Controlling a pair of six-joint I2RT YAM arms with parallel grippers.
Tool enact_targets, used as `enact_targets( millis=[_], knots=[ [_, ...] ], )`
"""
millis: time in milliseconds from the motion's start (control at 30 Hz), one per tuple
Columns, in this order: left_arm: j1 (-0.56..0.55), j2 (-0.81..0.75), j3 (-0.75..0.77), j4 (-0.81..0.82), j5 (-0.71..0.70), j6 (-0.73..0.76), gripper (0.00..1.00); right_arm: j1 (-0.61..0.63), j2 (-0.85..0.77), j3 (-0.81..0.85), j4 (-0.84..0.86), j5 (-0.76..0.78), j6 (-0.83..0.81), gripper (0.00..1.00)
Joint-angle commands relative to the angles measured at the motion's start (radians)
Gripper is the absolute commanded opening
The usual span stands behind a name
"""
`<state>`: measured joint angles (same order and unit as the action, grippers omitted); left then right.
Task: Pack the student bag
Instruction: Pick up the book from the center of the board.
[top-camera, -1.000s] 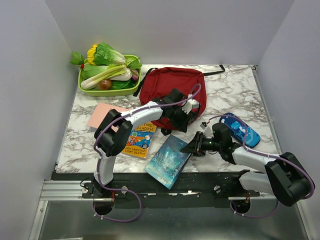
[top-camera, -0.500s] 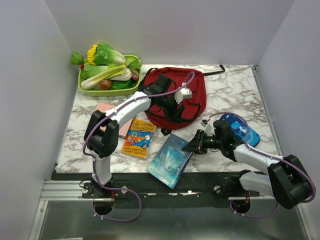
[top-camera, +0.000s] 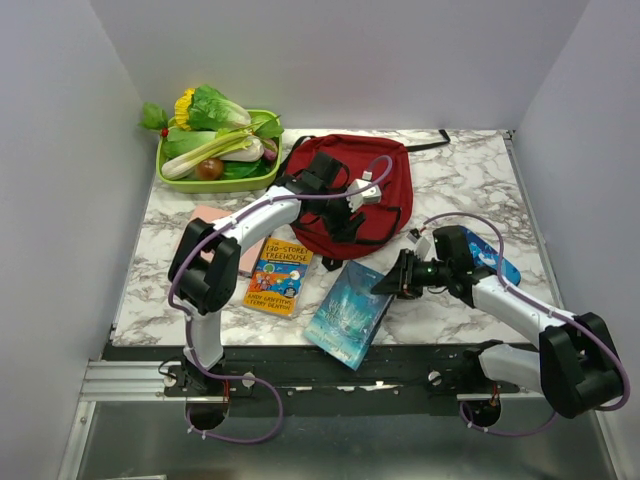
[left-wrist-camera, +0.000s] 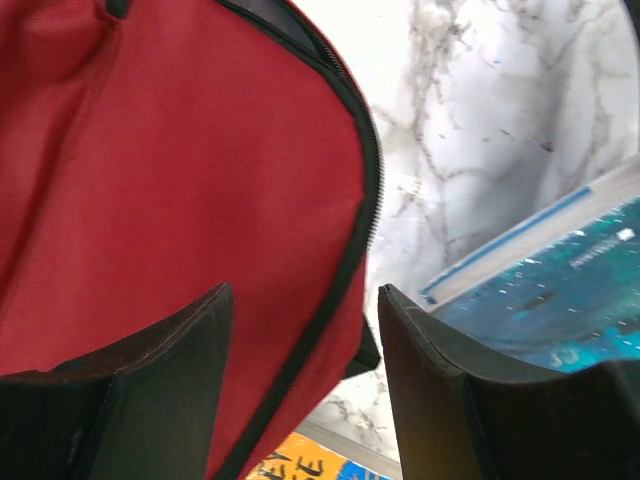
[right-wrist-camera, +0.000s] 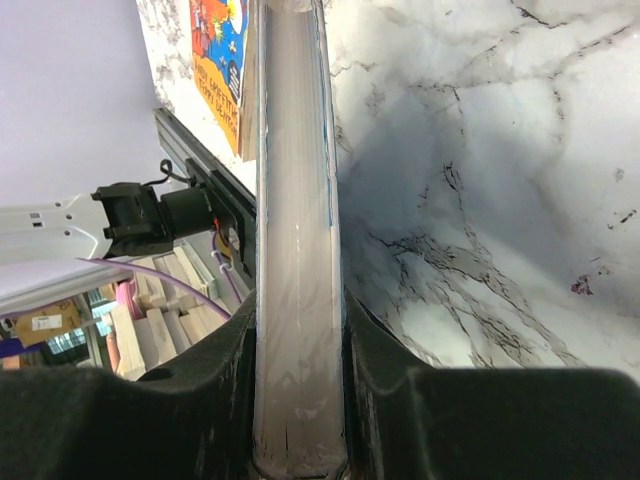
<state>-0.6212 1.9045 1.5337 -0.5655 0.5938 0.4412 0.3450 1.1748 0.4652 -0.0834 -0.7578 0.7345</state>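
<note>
Marble table (top-camera: 470, 170): left claw (left-wrist-camera: 305, 300) spread over half-hidden student bag (top-camera: 392, 180); right claw (top-camera: 397, 284) pinching teal book (top-camera: 345, 310).

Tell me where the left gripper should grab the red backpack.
Probably the black zipper trim along the near edge of the student bag, from above: the soft bag lies flat, and that seam runs between the fingers of the open left gripper.

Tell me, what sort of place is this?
Probably a robot test booth: white walls box in a marble-patterned table, a left arm and right arm are bolted to a metal rail at its near edge, and a red backpack, a Treehouse book and a tray of vegetables lie out like props.
</note>
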Motion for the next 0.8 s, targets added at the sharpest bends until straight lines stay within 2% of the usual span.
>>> enact_targets(
  millis=[0,200,433,633,667,700,767],
  knots=[
    [-0.003,0.024,-0.018,0.113,-0.106,0.037,0.66,-0.02,-0.012,0.032,-0.081,-0.003,-0.083,0.01],
    [-0.011,0.063,0.011,0.064,-0.101,0.085,0.67,-0.04,-0.03,0.041,-0.101,-0.015,-0.089,0.01],
    [-0.014,0.08,0.008,0.015,-0.072,0.171,0.73,-0.051,-0.047,0.043,-0.104,-0.014,-0.07,0.01],
    [-0.014,0.08,-0.003,0.041,-0.063,0.221,0.72,-0.052,-0.069,0.041,-0.101,0.0,-0.04,0.01],
    [-0.014,0.085,-0.004,0.045,-0.061,0.232,0.7,-0.054,-0.072,0.041,-0.101,0.006,-0.035,0.01],
    [-0.014,0.093,0.0,0.046,-0.061,0.254,0.58,-0.054,-0.078,0.044,-0.101,0.008,-0.03,0.01],
    [-0.014,0.105,0.017,0.036,-0.061,0.255,0.42,-0.054,-0.081,0.049,-0.102,0.012,-0.021,0.01]
  ],
)
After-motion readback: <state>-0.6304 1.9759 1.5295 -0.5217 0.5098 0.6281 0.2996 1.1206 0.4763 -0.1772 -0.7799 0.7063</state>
